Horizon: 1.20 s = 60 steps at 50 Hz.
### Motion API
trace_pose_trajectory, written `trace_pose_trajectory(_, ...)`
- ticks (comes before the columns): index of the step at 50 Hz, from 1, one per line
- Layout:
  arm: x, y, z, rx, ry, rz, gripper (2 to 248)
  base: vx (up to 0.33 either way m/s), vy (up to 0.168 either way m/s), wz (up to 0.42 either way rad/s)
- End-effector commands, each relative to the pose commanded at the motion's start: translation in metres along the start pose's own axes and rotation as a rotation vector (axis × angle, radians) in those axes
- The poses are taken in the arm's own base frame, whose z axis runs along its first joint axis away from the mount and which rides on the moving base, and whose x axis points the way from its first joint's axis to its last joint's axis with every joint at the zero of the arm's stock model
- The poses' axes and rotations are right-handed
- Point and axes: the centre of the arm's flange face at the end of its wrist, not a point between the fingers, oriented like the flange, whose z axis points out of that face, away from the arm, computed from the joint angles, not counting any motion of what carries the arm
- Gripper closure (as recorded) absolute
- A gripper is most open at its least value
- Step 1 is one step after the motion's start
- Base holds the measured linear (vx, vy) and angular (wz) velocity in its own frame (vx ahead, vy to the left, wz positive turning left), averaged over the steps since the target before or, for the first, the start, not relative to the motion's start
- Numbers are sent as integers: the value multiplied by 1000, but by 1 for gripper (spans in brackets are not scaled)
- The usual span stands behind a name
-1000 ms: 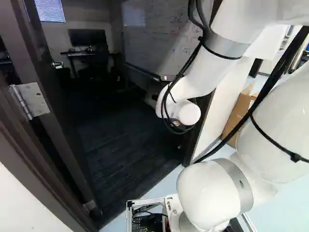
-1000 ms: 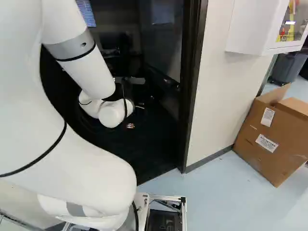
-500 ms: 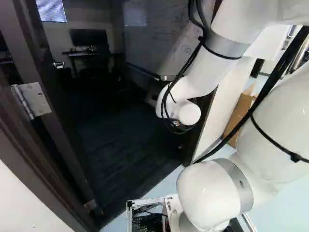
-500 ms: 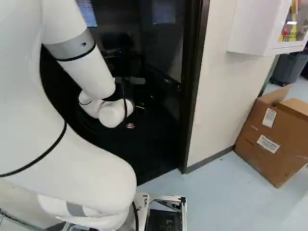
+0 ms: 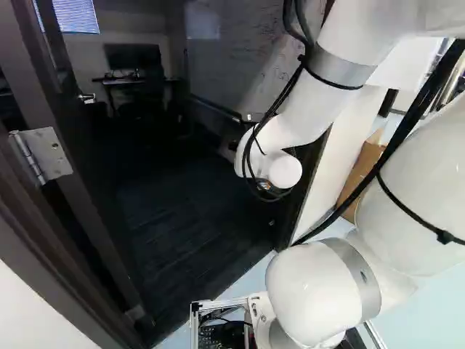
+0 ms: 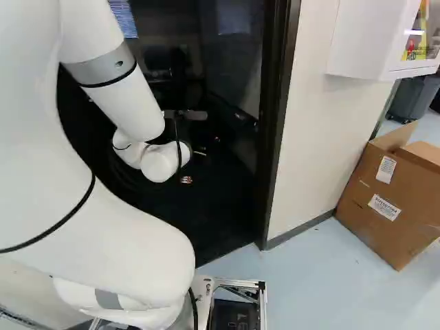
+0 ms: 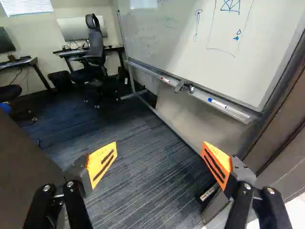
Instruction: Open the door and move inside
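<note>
The gripper [image 6: 208, 146] has its jaws spread wide, the orange pads [image 7: 101, 162] well apart, with carpet [image 7: 152, 181] showing beyond the gap. The door [image 5: 36, 80] stands open at the left of the left base view.

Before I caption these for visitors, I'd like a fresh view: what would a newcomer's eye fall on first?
Probably the white robot arm, looming large in both base views before an open doorway. Next, the pincer, its orange pads spread apart in the wrist view, with a big marked whiteboard ahead of it. Then the open cardboard box at the right of the right base view.
</note>
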Motion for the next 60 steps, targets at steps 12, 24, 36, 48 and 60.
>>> trace_pose_trajectory(12, 0, 0, 0, 0, 0, 0, 3, 79, 1, -5)
trace_pose_trajectory(24, 0, 0, 0, 0, 0, 0, 3, 101, 3, -12)
trace_pose_trajectory(36, 0, 0, 0, 0, 0, 0, 3, 108, 26, 117)
trace_pose_trajectory(48, 0, 0, 0, 0, 0, 0, 3, 107, 38, 186)
trace_pose_trajectory(60, 0, 0, 0, 0, 0, 0, 3, 108, 39, 189)
